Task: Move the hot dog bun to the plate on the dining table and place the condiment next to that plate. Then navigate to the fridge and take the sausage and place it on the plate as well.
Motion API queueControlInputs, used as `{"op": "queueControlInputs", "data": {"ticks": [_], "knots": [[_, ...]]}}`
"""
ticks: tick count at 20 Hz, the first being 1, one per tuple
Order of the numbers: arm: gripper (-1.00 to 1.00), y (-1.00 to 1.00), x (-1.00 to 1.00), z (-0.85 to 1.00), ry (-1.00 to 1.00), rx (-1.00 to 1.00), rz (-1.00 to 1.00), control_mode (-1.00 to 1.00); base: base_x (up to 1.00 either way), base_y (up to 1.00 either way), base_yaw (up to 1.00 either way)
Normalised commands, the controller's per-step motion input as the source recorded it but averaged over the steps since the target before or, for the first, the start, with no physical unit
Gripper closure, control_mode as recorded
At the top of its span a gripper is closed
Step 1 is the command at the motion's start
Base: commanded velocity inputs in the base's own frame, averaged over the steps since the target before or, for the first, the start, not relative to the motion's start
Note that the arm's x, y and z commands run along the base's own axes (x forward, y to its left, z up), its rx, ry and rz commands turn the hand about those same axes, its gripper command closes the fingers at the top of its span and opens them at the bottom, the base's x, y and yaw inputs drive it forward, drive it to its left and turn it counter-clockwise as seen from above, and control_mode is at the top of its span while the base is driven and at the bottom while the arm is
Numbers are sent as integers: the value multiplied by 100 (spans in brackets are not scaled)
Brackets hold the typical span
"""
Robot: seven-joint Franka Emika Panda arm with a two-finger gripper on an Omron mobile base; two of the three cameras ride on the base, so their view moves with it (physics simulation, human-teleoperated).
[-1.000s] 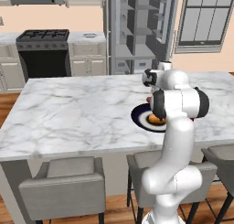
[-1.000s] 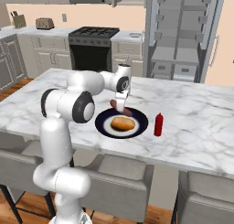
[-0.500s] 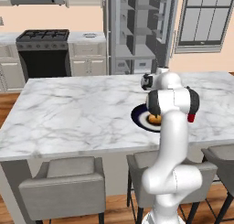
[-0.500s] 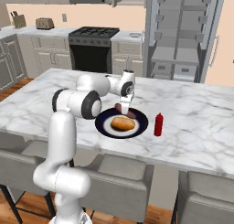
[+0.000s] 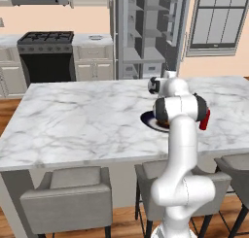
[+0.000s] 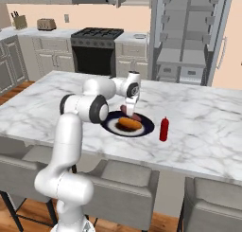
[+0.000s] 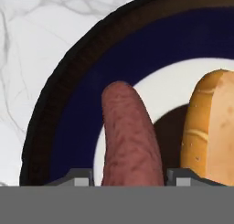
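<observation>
The pinkish-brown sausage lies on the dark navy plate, beside the orange-tan hot dog bun. My gripper straddles the sausage's middle, open, with a thin gap on each side of the link. In the right base view the gripper points down at the plate's far edge, over the sausage and behind the bun. The red condiment stands upright just right of the plate on the dining table. In the left base view the arm hides most of the plate.
The fridge stands behind the table with its doors open and grey shelves showing. A black stove sits to its left among beige cabinets. Grey stools line the table's near side.
The arm has swung a little to the right over the plate with the sausage. The fingers have eased apart and no longer press on the sausage.
</observation>
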Motion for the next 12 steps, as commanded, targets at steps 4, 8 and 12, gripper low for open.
{"op": "queueControlInputs", "data": {"ticks": [4, 8, 12], "knots": [[-100, -16, 0, -9, 0, 0, 0, -100, 0, 0, 0], [-100, -12, -1, 6, 0, 0, 0, -100, 0, 0, 0], [-100, -7, 0, 37, 0, 0, 0, -100, 0, 0, 0]]}}
